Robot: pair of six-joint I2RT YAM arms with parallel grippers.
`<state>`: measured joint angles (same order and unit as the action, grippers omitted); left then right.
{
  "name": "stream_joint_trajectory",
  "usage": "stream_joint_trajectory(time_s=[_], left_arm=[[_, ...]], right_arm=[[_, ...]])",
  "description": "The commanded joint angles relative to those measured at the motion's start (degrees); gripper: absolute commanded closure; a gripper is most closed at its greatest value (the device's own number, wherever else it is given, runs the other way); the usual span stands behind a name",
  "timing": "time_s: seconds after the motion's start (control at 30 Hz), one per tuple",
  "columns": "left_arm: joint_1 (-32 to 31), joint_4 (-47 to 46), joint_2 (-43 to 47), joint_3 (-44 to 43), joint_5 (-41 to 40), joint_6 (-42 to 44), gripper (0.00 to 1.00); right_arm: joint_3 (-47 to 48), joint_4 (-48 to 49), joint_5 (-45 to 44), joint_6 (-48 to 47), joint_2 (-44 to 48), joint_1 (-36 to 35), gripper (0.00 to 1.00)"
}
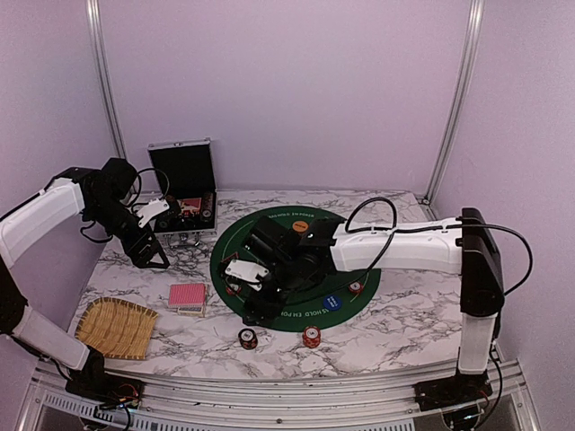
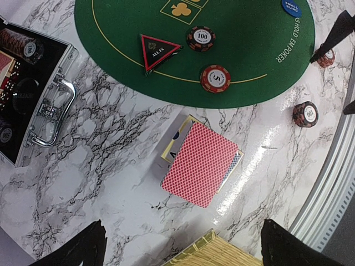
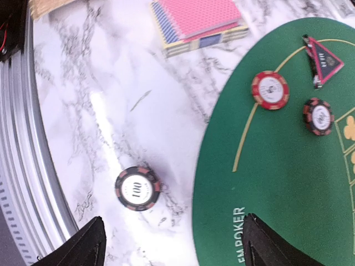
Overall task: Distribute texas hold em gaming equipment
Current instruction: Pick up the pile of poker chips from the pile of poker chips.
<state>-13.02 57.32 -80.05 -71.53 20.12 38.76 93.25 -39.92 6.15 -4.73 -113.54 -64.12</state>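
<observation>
The left gripper [image 2: 183,227] and right gripper [image 3: 172,219] are both gaping empty, the right hovering over a dark chip [image 3: 137,188] lying on the marble [image 3: 111,111] just off the mat [image 3: 288,183], which is looking light, stiff and slick, best pinched across its rim.

A pale lilac back wall [image 1: 287,90] closes the scene, with side walls of the same colour angling in at left [image 1: 40,99] and right [image 1: 530,117]. Two slim aluminium posts [image 1: 105,81] [image 1: 456,99] rise where the walls meet. The tabletop [image 1: 400,314] is glossy white marble with dark grey veining, and soft bright glare [image 2: 272,141] lies on it. A ribbed metal rail [image 1: 269,397] runs along its near edge.
</observation>
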Motion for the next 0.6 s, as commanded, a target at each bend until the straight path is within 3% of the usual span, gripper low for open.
stream_joint_trajectory(time_s=[0.0,0.57], left_arm=[[0.27,1.39,1.38,-0.16,1.02,0.32,0.01],[0.27,1.46,2.67,-0.36,0.00,0.69,0.01]], right_arm=[[1.39,-2.44,3.44,-3.35,-2.26,-1.78,0.17],[6.21,-2.85,7.74,-7.10,-10.13,-2.90,0.19]])
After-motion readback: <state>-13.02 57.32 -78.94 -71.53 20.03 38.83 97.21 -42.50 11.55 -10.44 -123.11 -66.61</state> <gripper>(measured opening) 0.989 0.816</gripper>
